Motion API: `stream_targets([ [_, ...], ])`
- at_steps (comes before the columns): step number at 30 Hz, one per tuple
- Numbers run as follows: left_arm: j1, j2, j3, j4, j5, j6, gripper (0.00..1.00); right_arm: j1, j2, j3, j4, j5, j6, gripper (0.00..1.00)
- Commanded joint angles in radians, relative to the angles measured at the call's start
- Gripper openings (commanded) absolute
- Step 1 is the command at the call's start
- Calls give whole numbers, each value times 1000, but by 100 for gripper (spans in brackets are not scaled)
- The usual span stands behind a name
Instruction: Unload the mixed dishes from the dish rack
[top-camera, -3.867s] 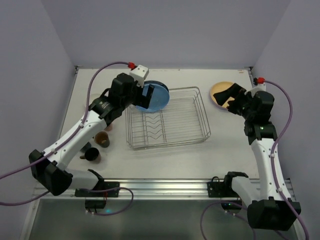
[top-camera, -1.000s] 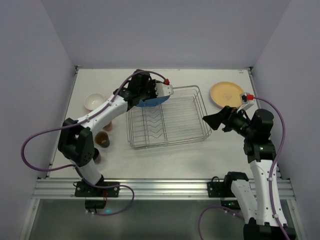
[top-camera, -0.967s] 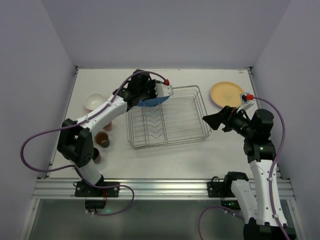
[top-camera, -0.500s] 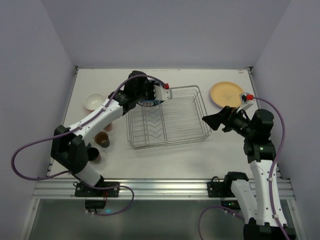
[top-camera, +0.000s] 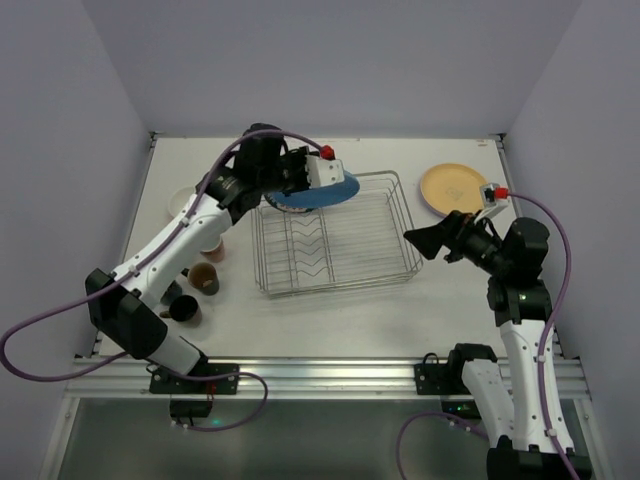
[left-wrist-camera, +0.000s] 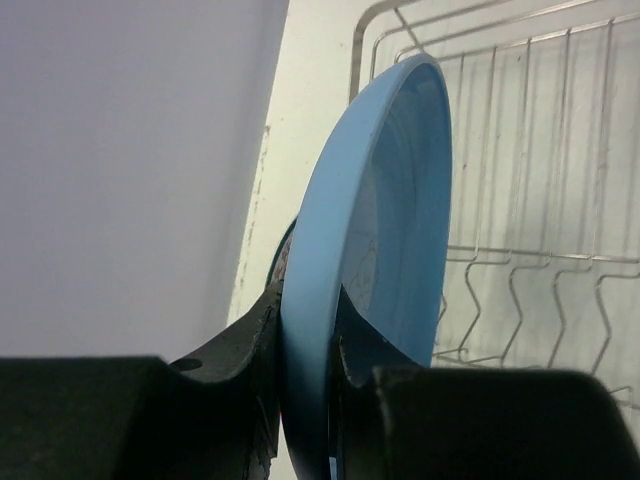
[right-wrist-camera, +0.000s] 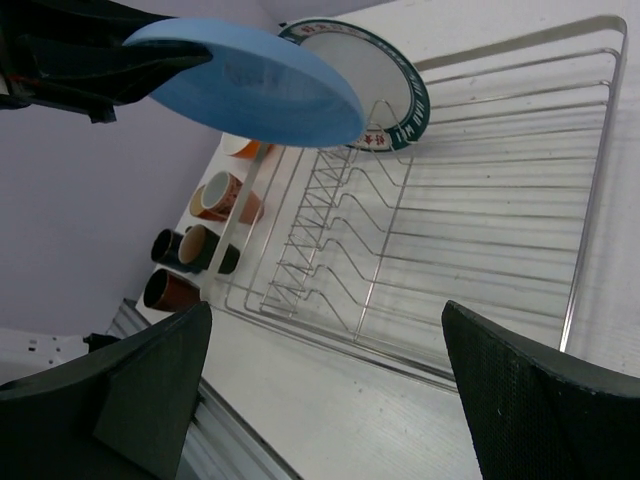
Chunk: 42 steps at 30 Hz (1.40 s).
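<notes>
The left claw (left-wrist-camera: 305, 350) grips the blue plate (left-wrist-camera: 395, 180) by its rim, above the dish rack (top-camera: 335, 285). The right claw (top-camera: 425, 243) is wide open and holds nothing, with the rack just ahead of it.

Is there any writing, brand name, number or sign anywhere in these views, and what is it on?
No text can be read in any view.
Red marks on the green rim of the patterned plate: too blurred to tell whether they are writing.
Faint mark in the middle of the yellow plate: too small to read.
</notes>
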Motion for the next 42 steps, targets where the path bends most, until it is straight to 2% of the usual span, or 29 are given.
stream_targets([
  [1,-19,-83,73,36,123,-238,0,-2,-9,-8,131,-71,68,99],
  [4,-25,-124,64,142,130,-543,0,-2,9,-57,257,-112,151,99],
  [5,-25,-137,32,172,131,-630,0,-2,17,-67,318,-126,174,99],
  [6,-25,-169,5,251,139,-784,0,-2,40,-73,341,-149,203,99],
  [7,-25,-186,-24,290,137,-857,0,-2,51,-77,371,-161,214,99],
  [9,-22,-218,-100,362,92,-1082,0,-2,78,-76,418,-189,229,99],
  [10,-22,-224,-122,375,87,-1137,0,-2,101,-64,415,-191,224,97],
  [11,-21,-226,-139,386,76,-1256,0,-2,112,-55,399,-189,215,95],
  [13,-14,-227,-214,415,84,-1352,0,7,131,-19,357,-146,179,89],
  [14,-13,-233,-243,445,67,-1407,0,12,137,2,275,-123,157,86],
  [15,-13,-259,-339,503,59,-1500,0,21,143,22,244,-108,113,84],
  [17,-13,-288,-425,611,41,-1626,0,48,151,50,221,-102,99,77],
  [23,-17,-353,-550,657,-53,-1723,0,157,174,117,129,64,40,69],
  [27,-17,-351,-584,697,8,-1768,0,193,223,139,112,197,48,58],
  [33,-19,-335,-624,725,45,-1797,0,306,347,258,-14,352,-30,55],
  [38,-17,-335,-634,723,36,-1783,0,335,359,265,-3,383,-23,11],
  [40,-17,-335,-624,710,24,-1769,0,343,352,260,3,412,-21,0],
  [42,-17,-336,-616,685,1,-1742,0,345,346,254,10,426,-16,0],
])
